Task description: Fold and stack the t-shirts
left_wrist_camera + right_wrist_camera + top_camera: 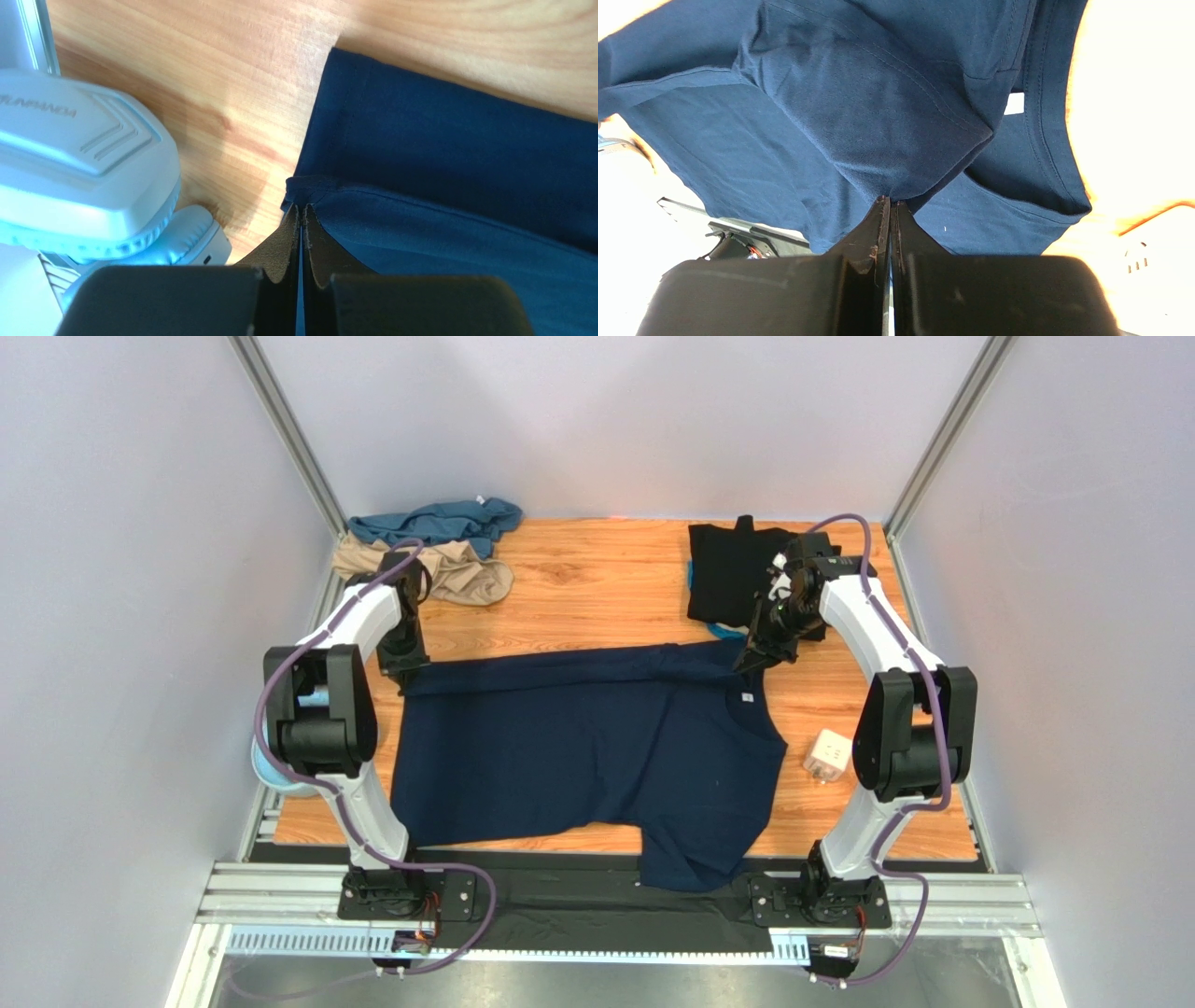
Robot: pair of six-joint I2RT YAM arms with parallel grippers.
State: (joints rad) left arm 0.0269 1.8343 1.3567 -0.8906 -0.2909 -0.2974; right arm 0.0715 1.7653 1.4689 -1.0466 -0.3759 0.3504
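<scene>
The navy t-shirt (589,742) lies spread across the middle of the table (603,581). The left gripper (300,213) has its jaws pressed together on the shirt's far left corner. The right gripper (889,204) pinches a raised fold beside the collar.

Tan t-shirt (463,574) partly behind left arm (368,616); blue sliver (724,632), perhaps a ring, mostly beneath black t-shirt (730,567)

Two arms shown reaching forward, wrists bent downward.
The left gripper (404,675) and right gripper (746,662) are each held closed, pinched on an edge of the navy t-shirt (589,749).
</scene>
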